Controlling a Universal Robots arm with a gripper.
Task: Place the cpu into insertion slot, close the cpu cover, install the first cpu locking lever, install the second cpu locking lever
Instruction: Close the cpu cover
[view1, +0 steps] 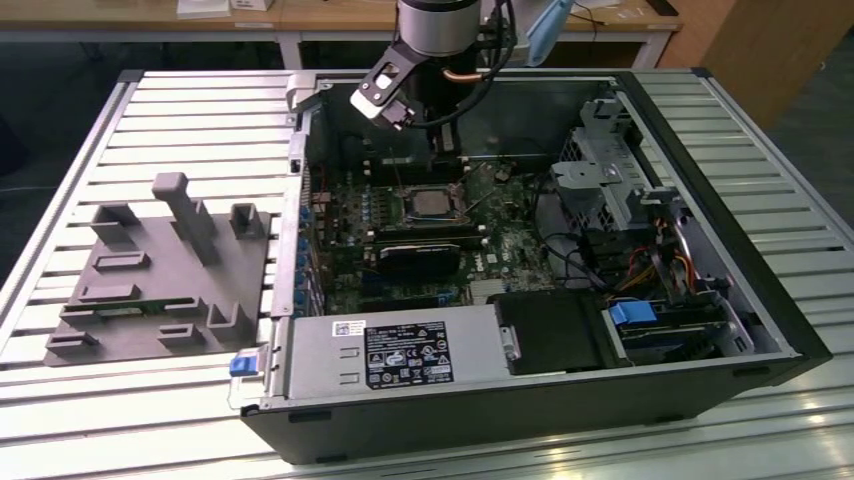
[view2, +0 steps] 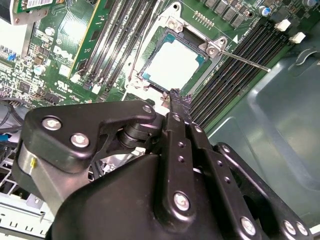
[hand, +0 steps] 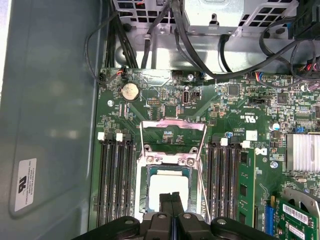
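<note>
W/ cpu (hand: 170, 184) seated in insertion slot (hand: 142, 197) & cpu cover (hand: 173, 125) open, cover-closing looks the step in hand; gripper (hand: 171, 198), tips together & empty, at cpu's 12 o'clock in exterior view, would need to catch cover's free edge & swing it down.

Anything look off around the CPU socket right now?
Nothing damaged. The cpu sits flat and square in the insertion slot. The cpu cover is swung open, and one locking lever sticks out unlatched over the memory slots. The shut gripper is at the cpu's edge.
</note>
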